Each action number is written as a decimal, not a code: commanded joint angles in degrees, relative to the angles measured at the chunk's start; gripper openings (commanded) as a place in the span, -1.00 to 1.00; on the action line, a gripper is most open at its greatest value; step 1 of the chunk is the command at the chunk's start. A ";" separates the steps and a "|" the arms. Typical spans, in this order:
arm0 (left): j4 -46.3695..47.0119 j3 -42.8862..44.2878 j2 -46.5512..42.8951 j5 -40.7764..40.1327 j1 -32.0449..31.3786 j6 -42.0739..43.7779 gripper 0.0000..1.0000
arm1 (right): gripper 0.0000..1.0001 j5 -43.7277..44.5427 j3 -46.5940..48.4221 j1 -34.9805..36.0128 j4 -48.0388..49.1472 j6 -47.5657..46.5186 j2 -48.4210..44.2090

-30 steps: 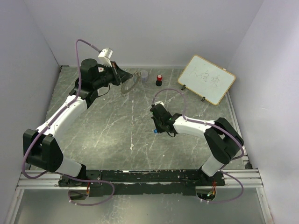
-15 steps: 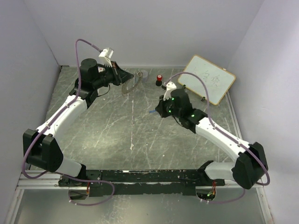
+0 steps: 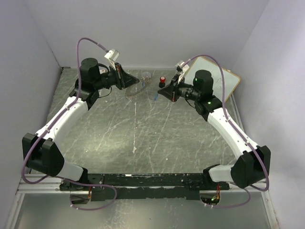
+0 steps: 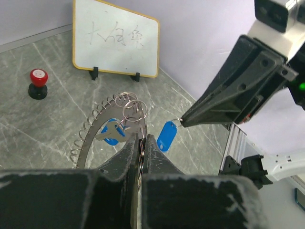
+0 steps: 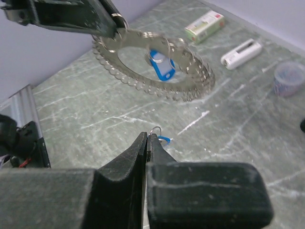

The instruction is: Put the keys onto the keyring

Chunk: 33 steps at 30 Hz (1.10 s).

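The keyring (image 3: 136, 90), a grey toothed metal ring, hangs above the back of the table with my left gripper (image 3: 131, 85) shut on its edge. In the left wrist view the closed jaws pinch the keyring (image 4: 87, 143), and a blue key with a pale part (image 4: 110, 133) hangs on it. My right gripper (image 3: 161, 91) is shut on the wire loop of the oval blue key (image 4: 167, 135), just right of the ring. In the right wrist view that key (image 5: 164, 139) peeks past my right gripper (image 5: 151, 138), a little short of the keyring (image 5: 143, 82).
A whiteboard (image 3: 212, 81) leans at the back right. A red-and-black knob (image 3: 162, 81) and a clear cup (image 3: 146, 75) stand behind the grippers. Left of the ring lie a green-and-white box (image 5: 205, 26) and a white stick (image 5: 240, 52).
My right arm has swung up from the middle of the table to the back, carrying the oval blue key to the keyring's right side. The left arm has barely moved.
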 commanded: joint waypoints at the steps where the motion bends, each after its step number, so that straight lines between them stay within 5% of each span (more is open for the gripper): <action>1: 0.04 3.31 -1.79 5.64 0.17 2.61 -0.87 | -1.00 -11.72 4.39 -1.80 2.92 -1.16 2.76; 12: -2.69 4.55 -1.82 5.69 -1.25 5.07 -0.86 | -1.00 -24.11 6.77 -3.03 16.62 8.77 7.10; 33: -9.63 9.82 0.95 0.01 -7.27 10.40 -0.86 | -1.00 -28.15 9.18 -3.02 30.45 20.39 10.71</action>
